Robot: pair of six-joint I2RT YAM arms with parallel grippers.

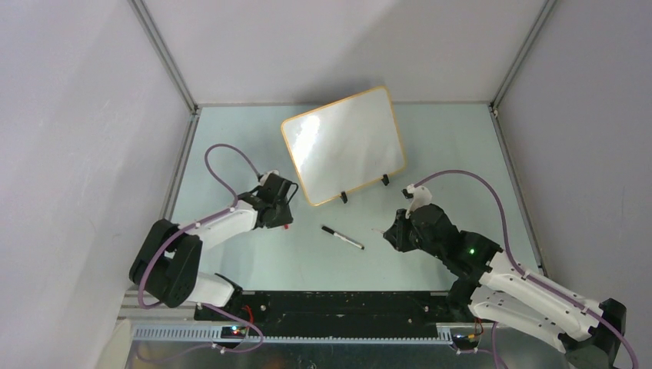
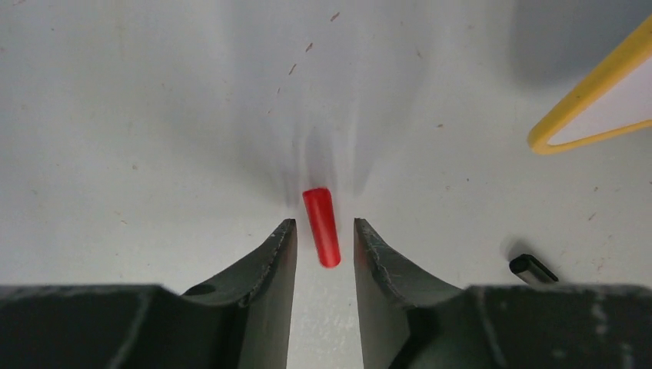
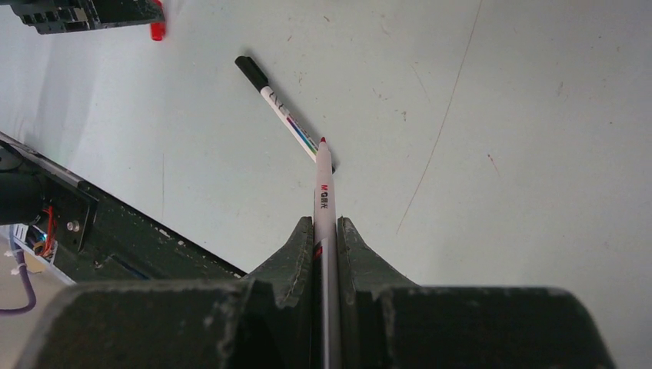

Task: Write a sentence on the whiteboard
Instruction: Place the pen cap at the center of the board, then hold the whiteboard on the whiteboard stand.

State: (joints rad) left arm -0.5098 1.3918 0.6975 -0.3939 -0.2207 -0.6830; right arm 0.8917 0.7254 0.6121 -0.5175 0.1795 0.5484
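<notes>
The whiteboard (image 1: pixel 344 144) stands near the far edge of the bench (image 1: pixel 461 138), about midway across. It is turned askew on two black feet (image 1: pixel 344 197) at its near rim, and its face is glossy white with glare. The left gripper (image 2: pixel 324 224) hangs low toward the left edge, fingers released. A red cap (image 2: pixel 321 231) lies on the bench between them, with a gap showing on either side. The right gripper (image 3: pixel 326 221), right of the middle, is clenched on a red-tipped pen (image 3: pixel 324 181) that points toward the left. A black marker (image 1: pixel 342 237) lies flat between the two grippers, near the bench's near edge, apart from both.
</notes>
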